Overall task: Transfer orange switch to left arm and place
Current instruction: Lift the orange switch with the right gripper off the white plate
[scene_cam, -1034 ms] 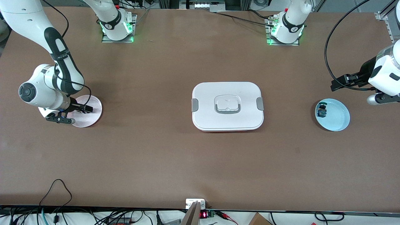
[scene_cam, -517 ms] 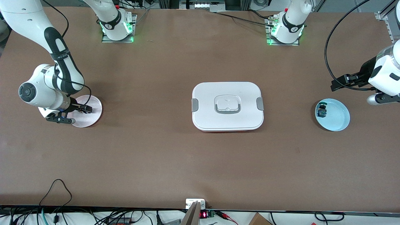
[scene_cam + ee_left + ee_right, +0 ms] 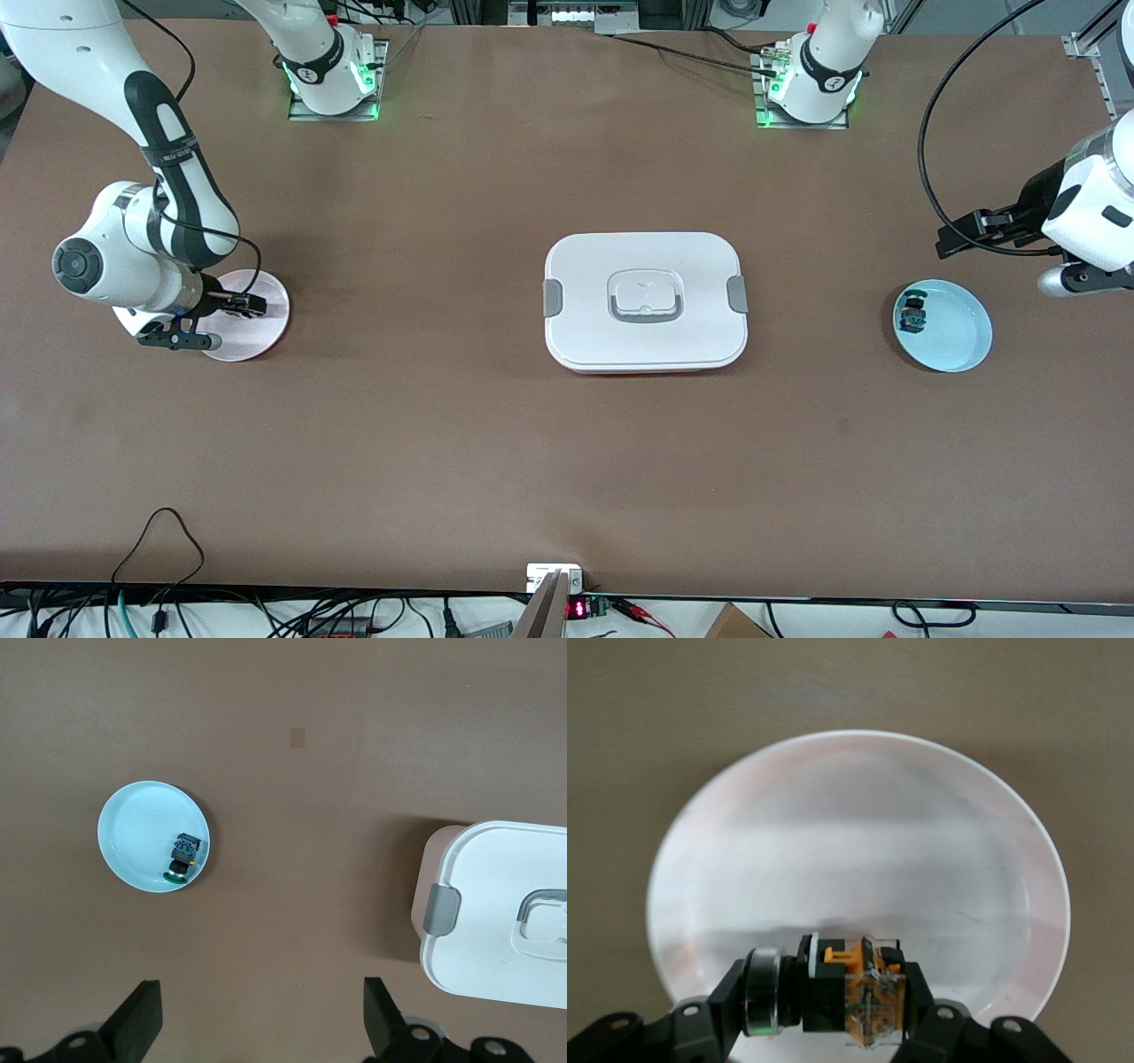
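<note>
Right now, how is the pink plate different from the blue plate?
The pink plate is at the right arm's end of the table; the blue plate is at the left arm's end. The right gripper has its jaws shut on the orange switch over the pink plate; a blue-green switch lies untouched in the blue plate. Both are round.

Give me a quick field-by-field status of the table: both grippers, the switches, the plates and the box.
right gripper: shut on the orange switch, over the pink plate
left gripper: open, empty, waiting in the air near the blue plate
blue-green switch: lying in the blue plate
box: lid on, mid-table between the two plates
handover: not yet done
</note>
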You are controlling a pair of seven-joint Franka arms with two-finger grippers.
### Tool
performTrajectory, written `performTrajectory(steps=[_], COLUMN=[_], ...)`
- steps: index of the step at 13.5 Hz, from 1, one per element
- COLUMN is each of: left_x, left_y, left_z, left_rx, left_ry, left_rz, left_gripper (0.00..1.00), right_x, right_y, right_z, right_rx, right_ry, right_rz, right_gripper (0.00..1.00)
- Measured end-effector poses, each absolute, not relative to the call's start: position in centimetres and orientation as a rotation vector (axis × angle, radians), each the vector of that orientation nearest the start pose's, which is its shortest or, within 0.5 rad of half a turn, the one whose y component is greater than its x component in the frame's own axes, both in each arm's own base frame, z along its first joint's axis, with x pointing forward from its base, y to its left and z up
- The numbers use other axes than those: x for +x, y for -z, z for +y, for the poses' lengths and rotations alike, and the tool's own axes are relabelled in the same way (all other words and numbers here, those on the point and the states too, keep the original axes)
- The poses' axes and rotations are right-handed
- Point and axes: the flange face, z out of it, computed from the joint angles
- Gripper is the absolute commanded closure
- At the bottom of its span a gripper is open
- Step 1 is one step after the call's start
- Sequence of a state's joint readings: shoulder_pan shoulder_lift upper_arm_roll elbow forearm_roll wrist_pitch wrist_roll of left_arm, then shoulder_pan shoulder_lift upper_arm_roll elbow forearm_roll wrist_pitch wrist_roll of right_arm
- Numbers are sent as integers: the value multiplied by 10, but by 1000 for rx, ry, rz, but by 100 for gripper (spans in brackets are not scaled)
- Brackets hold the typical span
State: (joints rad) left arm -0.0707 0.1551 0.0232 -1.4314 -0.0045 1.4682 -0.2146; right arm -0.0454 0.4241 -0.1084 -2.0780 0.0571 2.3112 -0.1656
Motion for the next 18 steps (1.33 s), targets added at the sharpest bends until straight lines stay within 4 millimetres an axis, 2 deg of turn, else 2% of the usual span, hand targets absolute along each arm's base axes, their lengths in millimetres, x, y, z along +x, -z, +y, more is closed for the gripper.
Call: performTrajectory(steps=[2,5,7,8,11,14,18], left_x=[590,590,589,589,588,586,582], left_y=[-591,-592,-598,-602,-602,-601,-598], left_z=[-31,-31,-31,-30,-28,-27,-29], left_rx=[-3110,-3110,-3111,-3112,-3110,-3106,-3114], left_ry=[-186,-186,-180,-176,-186,-207,-270], left_rz=[-257,-256,-256,-258,-265,-267,-265], left_gripper=[0,0,0,0,0,0,0], right_x=[576,596,604,609,613,608,592], right_y=[-245,-312,-350,-373,-407,-446,-482], right_z=[-80,-75,-61,-46,-20,15,29], right_rx=[-3087,-3071,-3067,-3067,-3063,-3044,-2974], right_ry=[-320,-330,-295,-260,-235,-194,-180], right_rz=[1,-35,-83,-127,-227,-417,-709], right_gripper=[85,86,86,86,89,91,93])
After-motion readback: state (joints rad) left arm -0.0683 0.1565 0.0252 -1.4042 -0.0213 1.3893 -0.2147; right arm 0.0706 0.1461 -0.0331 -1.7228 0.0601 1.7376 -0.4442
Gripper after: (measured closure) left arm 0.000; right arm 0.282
